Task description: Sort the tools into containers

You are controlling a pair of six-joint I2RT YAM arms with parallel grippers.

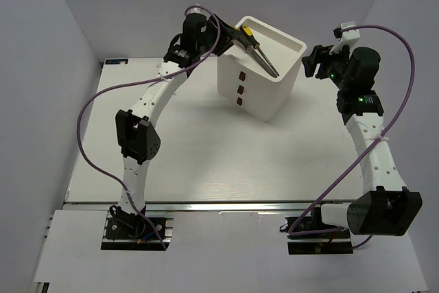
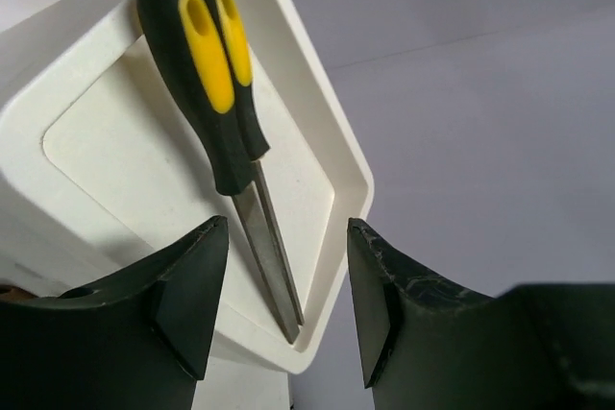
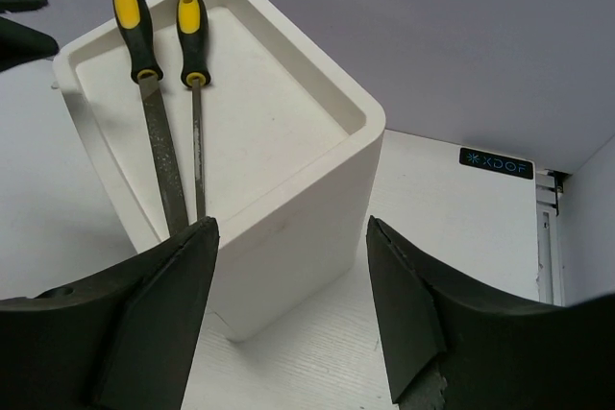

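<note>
Fig.: Flat file [image 3: 161, 156] and slim yellow-handled tool [image 3: 197, 141] lie in drawer box's tray top [image 3: 370, 120], handles on rim. L gripper [image 2: 279, 304] and R gripper [image 3: 293, 319] gape, empty. Risk: my L fingers [image 2: 192, 285] clip handles, tipping both out.

A white bench [image 1: 206, 162] sits boxed in by plain pale grey walls [image 1: 41, 53] on the left, far and right sides. Soft, even light. A small dark label [image 1: 115, 61] marks its far left corner.
</note>
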